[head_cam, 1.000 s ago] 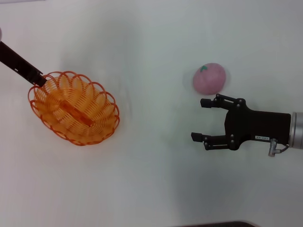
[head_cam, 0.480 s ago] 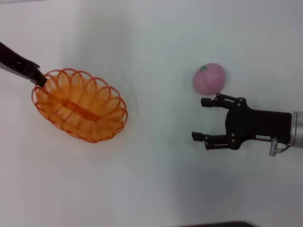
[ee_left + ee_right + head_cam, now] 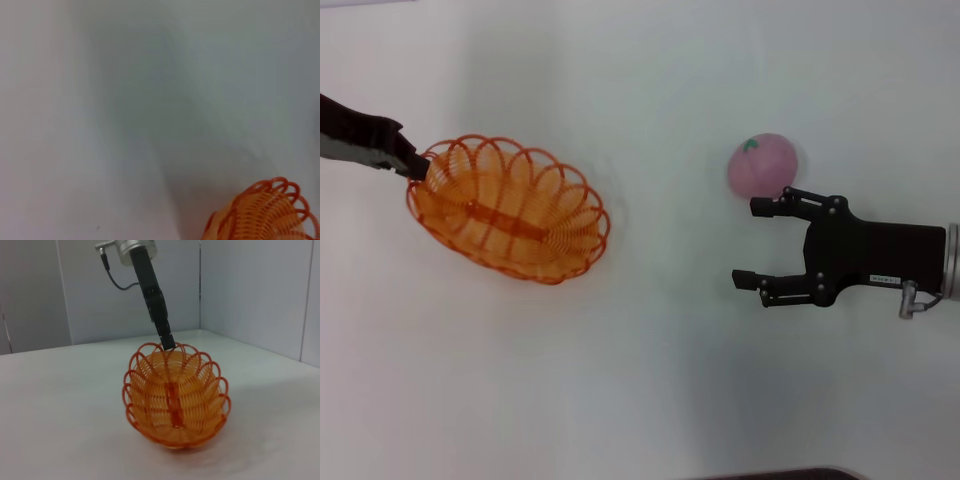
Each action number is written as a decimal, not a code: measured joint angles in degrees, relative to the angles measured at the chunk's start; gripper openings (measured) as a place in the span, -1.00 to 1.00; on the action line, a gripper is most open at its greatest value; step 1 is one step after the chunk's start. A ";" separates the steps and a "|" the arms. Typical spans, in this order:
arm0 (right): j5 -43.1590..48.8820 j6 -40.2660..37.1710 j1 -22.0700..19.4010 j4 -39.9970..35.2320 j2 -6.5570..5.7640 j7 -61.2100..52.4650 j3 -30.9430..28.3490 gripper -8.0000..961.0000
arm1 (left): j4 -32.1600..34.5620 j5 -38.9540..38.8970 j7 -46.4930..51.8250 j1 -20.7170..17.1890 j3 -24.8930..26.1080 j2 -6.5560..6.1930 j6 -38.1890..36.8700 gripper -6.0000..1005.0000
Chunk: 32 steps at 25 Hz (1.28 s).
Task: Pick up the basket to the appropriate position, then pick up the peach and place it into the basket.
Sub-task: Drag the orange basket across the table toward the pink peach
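The orange wire basket (image 3: 508,208) is on the left of the white table in the head view. My left gripper (image 3: 415,166) is shut on its rim at the far-left end and holds it tilted; the right wrist view shows the basket (image 3: 175,400) with the left gripper (image 3: 167,342) clamped on its far rim. Part of the basket shows in the left wrist view (image 3: 262,212). The pink peach (image 3: 762,165) lies on the right. My right gripper (image 3: 755,243) is open and empty just in front of the peach, its far finger beside it.
The white table (image 3: 650,380) is bare between the basket and the peach. Grey wall panels (image 3: 240,290) stand behind the table in the right wrist view.
My left gripper has carried the basket to the right, toward the table's middle, turning it flatter. My right gripper has shifted slightly right and farther back; the peach has not moved.
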State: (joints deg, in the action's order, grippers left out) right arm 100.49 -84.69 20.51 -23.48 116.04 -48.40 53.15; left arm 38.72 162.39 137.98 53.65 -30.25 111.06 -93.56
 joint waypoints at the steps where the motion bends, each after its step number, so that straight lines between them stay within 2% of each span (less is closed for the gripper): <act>1: 0.02 -0.01 0.04 -0.04 -0.04 -0.02 0.00 0.97 | -0.29 -0.45 0.00 -0.26 1.14 -0.10 -0.23 -0.93; 10: 0.16 -0.16 0.55 -0.20 -0.61 -1.36 -0.06 0.97 | -1.23 -6.33 0.65 -3.82 6.67 -0.38 -2.78 -0.93; 13: 1.01 -0.25 0.77 -0.23 -0.67 -1.54 -0.21 0.97 | -1.36 -8.12 1.05 -5.63 8.10 0.00 -3.24 -0.93; 18: 1.38 -0.38 0.86 -0.57 -0.80 -1.69 -0.39 0.97 | -0.48 -12.60 2.98 -9.64 8.50 1.91 -3.64 -0.93; 19: 1.38 -0.40 0.86 -0.73 -0.84 -1.73 -0.36 0.97 | -0.06 -13.58 3.00 -10.84 8.28 2.94 -3.87 -0.93; 21: 1.38 -0.40 0.86 -0.82 -0.87 -1.74 -0.30 0.97 | -0.06 -13.58 3.00 -10.84 8.28 2.94 -3.87 -0.93; 23: 1.38 -0.40 0.85 -0.98 -0.94 -1.76 -0.27 0.97 | 0.64 -13.89 2.89 -12.42 8.23 4.89 -4.07 -0.93; 32: 1.46 -0.43 0.71 -2.14 -1.00 -2.12 -0.25 0.97 | 1.06 -15.63 2.69 -14.62 8.32 6.79 -3.98 -0.93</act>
State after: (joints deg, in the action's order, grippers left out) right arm 101.95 -85.11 21.22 -25.63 115.04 -50.52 52.90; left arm 39.78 146.76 140.67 39.03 -21.93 117.85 -97.54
